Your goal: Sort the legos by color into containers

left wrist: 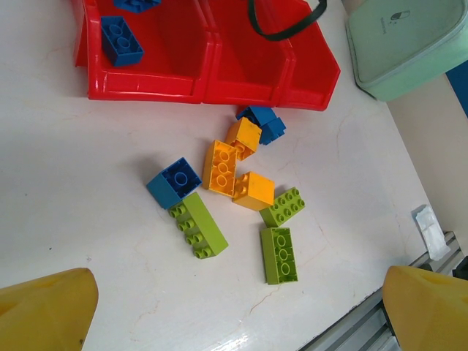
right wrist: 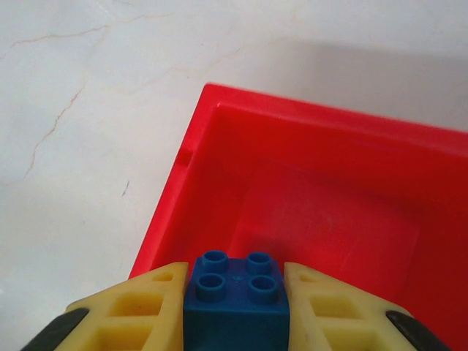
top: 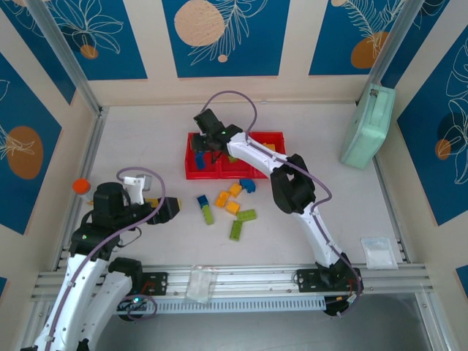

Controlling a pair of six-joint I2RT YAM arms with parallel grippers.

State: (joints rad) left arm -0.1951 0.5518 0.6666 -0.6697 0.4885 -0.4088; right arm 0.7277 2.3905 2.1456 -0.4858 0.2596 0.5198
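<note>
My right gripper (top: 212,140) hangs over the left bin of the red tray (top: 201,174), shut on a blue square brick (right wrist: 234,296). Below it is the bin's bare red floor (right wrist: 329,219). One blue brick lies in that left bin. Loose legos sit in front of the tray: a blue square (left wrist: 174,181), a long green (left wrist: 199,224), a long orange (left wrist: 221,167), an orange square (left wrist: 254,191), another long green (left wrist: 279,254) and a blue one (left wrist: 263,123). My left gripper (top: 164,210) stands open left of the pile, nothing between its yellow fingers (left wrist: 44,311).
A mint-green case (top: 368,126) leans at the right wall. An orange-capped bottle (top: 80,186) lies at the left edge. Two clear plastic bags (top: 200,283) (top: 379,252) rest on the front rail. A black cable loop (left wrist: 285,33) hangs over the right-hand bins.
</note>
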